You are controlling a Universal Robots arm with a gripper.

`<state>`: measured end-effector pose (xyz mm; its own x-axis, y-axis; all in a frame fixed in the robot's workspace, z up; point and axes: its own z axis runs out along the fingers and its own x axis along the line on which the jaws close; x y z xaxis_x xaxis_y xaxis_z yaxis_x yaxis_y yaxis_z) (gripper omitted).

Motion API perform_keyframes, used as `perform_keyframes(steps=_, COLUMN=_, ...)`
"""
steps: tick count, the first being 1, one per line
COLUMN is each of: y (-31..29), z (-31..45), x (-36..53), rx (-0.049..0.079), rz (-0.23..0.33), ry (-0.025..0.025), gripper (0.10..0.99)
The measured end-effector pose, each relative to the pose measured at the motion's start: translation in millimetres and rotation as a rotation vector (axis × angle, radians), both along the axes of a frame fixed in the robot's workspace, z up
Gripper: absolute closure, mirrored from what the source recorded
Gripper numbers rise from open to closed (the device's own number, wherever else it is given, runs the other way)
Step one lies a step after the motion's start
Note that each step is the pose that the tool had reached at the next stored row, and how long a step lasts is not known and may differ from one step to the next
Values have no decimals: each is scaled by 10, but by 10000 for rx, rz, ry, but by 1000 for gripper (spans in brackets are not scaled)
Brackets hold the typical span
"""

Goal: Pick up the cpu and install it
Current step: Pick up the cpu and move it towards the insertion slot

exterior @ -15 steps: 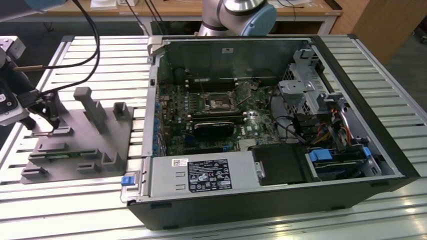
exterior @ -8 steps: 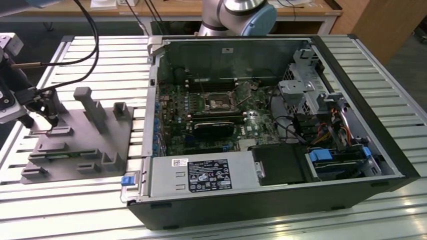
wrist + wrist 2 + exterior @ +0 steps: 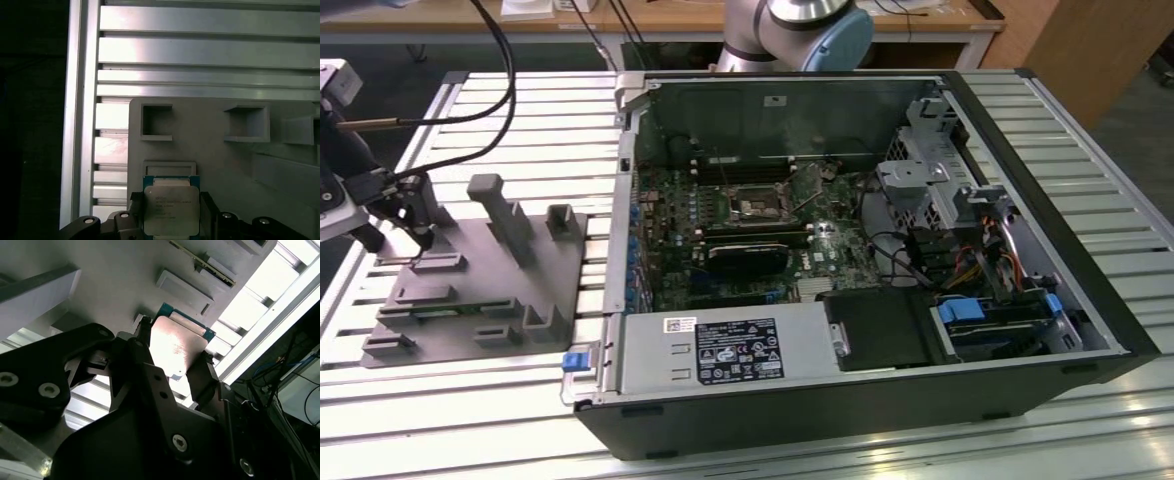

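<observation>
Exterior view puts the gripper (image 3: 398,235) at the far left of the frame, low over the grey fixture block (image 3: 480,285). The block lies on the slatted aluminium bench (image 3: 494,420). To the exterior view's right of the block, an open computer case (image 3: 1067,300) lies on its side with the motherboard (image 3: 720,250) facing up. The silver CPU socket (image 3: 758,203) sits in the upper middle of the frame, well apart from the gripper. The arm's base (image 3: 801,30) stands at the top edge, behind the case.

In both wrist views the fingers (image 3: 136,206) are closed onto the cpu (image 3: 171,210), one against each of two opposite edges, with nothing else between them. The cpu is thin and nearly square, so neither axis reads as plainly longer. In the first wrist view its silver metal lid faces the camera, and a green rim shows around the lid. Its edges run parallel to the fixture block's edges and to the bench slats, and the two gripped edges lie along the fingers. It is over an edge region of the block, just beside a shallow rectangular recess (image 3: 169,167), with two square pockets (image 3: 156,120) farther off. I cannot tell whether its underside rests on the block or hangs just above it. In the second wrist view the lid catches a bright glare between the dark fingers.
</observation>
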<state>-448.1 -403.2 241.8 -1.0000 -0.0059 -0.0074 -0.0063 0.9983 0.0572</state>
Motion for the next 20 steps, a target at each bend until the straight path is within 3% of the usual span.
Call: perform_keyframes(steps=20, y=0, z=40, x=0, rx=-2, rz=0, ry=4, gripper=549)
